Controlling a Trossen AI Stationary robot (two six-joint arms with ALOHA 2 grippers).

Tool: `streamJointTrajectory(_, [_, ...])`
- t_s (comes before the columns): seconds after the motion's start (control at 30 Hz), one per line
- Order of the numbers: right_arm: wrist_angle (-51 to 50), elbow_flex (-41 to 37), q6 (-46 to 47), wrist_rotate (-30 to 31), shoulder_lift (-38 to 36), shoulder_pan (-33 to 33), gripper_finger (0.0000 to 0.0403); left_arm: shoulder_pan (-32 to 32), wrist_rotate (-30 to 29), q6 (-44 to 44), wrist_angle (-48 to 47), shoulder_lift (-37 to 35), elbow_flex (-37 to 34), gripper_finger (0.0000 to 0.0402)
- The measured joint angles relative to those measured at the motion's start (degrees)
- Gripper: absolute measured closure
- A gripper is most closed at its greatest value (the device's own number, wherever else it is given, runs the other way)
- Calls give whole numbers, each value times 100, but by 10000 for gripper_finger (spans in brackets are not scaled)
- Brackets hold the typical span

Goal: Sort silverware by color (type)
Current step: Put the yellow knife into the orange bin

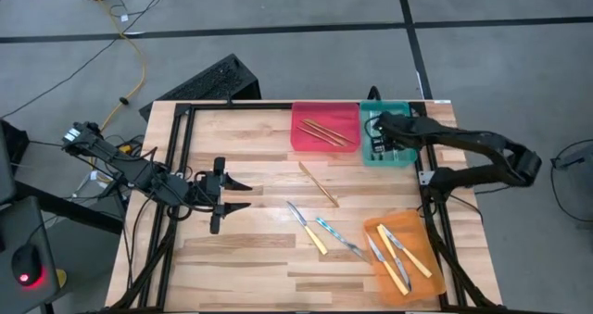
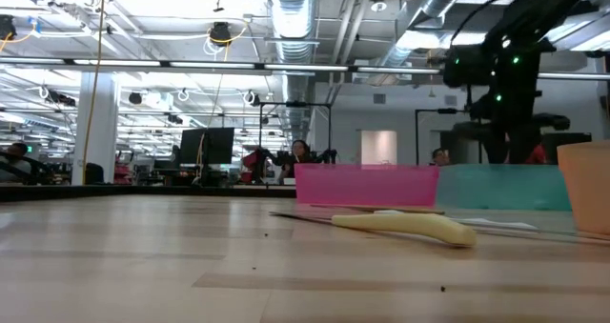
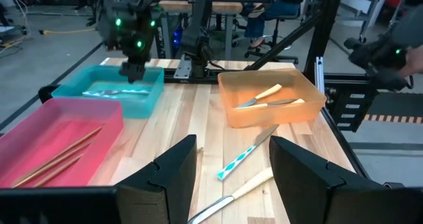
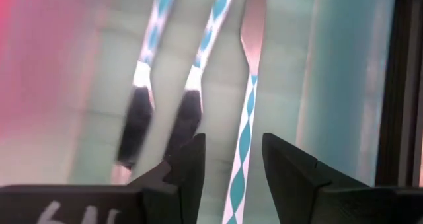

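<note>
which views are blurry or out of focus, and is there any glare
Right wrist view: the blue-patterned utensils in the teal tray look smeared. Low view: the yellow-handled knife is soft, and the ceiling lights glare brightly. Left wrist view: the orange tray is fairly clear, the near fingers softer. High view: evenly lit, no strong glare.

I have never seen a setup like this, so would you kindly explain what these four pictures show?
Two dark robot arms work at a wooden table, sorting cutlery by colour. One picture looks straight down, one looks level across the tabletop, and two come from cameras on the wrists. The right pincer hangs open over the teal tray, above blue-patterned pieces lying in it, holding nothing. The left pincer waits open at the table's left. Wooden sticks lie in the red tray, yellow-handled knives in the orange tray; three utensils remain loose.
</note>
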Motion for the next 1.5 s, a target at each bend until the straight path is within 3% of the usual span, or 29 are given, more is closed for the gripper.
streamJointTrajectory(0.33, [6,0,-221,-329,-1789,255,232,0,35,-51,2,0,0,229])
streamJointTrajectory(0.47, [40,0,-220,-832,-2395,631,232,-2,37,-139,2,0,0,229])
streamJointTrajectory(0.63, [297,0,156,-1780,-2841,1528,232,-4,185,-207,2,0,0,229])
streamJointTrajectory(0.8, [951,0,587,-1513,-2922,2996,232,-4,325,-216,4,0,0,229])
streamJointTrajectory(0.97, [2006,0,666,-10,-2512,4684,232,-65,335,-237,21,0,0,229])
streamJointTrajectory(1.13, [3054,0,438,1456,-1603,6131,232,-261,339,-314,63,-2,0,229])
streamJointTrajectory(1.3, [4173,0,383,2033,-404,6987,232,-587,339,-335,59,-2,0,229])
streamJointTrajectory(1.5, [5723,0,383,2171,1066,7320,232,-957,473,-110,64,0,0,229])
